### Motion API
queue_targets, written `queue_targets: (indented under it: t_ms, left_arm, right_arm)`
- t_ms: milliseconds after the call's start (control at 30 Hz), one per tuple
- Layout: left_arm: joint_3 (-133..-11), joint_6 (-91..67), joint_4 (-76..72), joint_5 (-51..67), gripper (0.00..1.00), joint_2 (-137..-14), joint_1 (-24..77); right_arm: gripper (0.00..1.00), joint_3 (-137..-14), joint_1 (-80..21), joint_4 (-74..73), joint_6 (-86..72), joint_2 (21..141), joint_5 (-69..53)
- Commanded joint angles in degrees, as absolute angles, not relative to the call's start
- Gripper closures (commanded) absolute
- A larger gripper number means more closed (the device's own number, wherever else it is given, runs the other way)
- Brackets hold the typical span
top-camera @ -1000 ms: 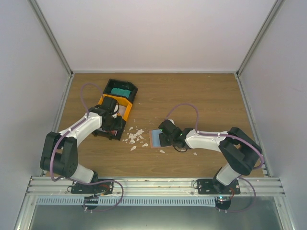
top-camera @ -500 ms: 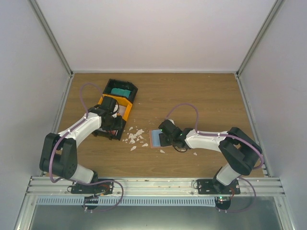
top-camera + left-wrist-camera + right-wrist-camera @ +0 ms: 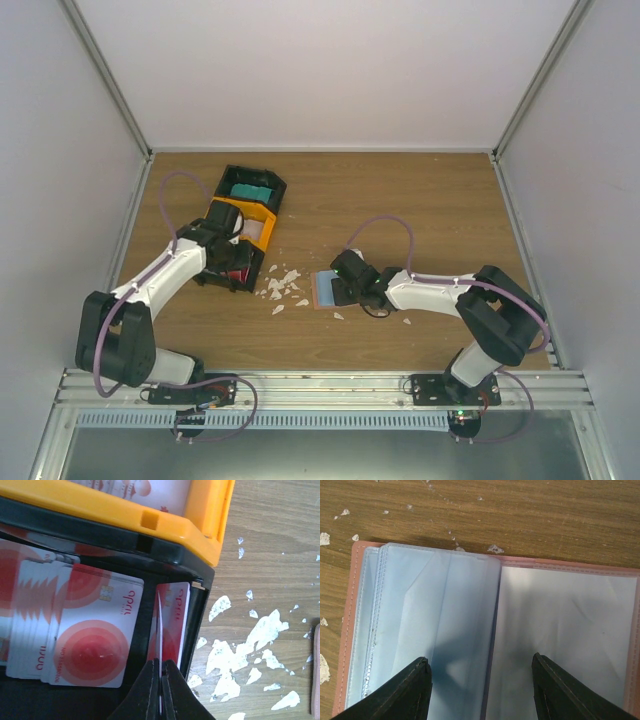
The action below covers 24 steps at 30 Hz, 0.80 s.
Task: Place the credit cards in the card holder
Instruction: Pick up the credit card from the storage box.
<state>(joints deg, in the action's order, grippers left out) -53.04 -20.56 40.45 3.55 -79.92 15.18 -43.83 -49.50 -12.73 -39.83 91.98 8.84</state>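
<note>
the left gripper [image 3: 160, 687], bottom centre of its wrist view, has just closed to a pinch on one red-and-white credit card [image 3: 174, 611] standing on edge in the black bin [image 3: 197, 587], so the card looks ready to lift. the right gripper [image 3: 479, 690] sits spread over the open card holder [image 3: 560, 630].

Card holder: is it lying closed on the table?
No, the card holder lies spread open, its inside facing the camera.
</note>
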Motion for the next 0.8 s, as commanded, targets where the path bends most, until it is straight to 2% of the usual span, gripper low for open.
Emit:
queue_targets:
  t_ms: [0, 267, 400, 600, 767]
  left_arm:
    - [-54.3, -21.8, 41.8, 0.7, 0.98, -77.4, 15.4]
    - [-57.3, -23.9, 44.4, -4.2, 1.0, -70.7, 15.5]
    - [-58.7, -24.6, 44.5, -1.9, 1.0, -65.8, 15.6]
    - [-57.3, -27.7, 38.3, 12.5, 1.0, -59.8, 15.5]
    - [-50.0, -35.2, 27.5, 24.7, 1.0, -56.7, 16.3]
  right_arm:
    - [0.44, -41.8, -49.5, -15.2, -40.5, 94.7, 4.3]
    - [0.44, -43.8, -48.7, -18.1, -39.3, 87.9, 8.9]
    - [0.43, -44.0, -47.3, -19.1, -39.0, 82.6, 9.2]
    - [0.43, -44.3, -45.6, -19.5, -37.7, 75.1, 7.8]
    - [0.43, -44.0, -44.2, -22.6, -37.8, 73.2, 8.9]
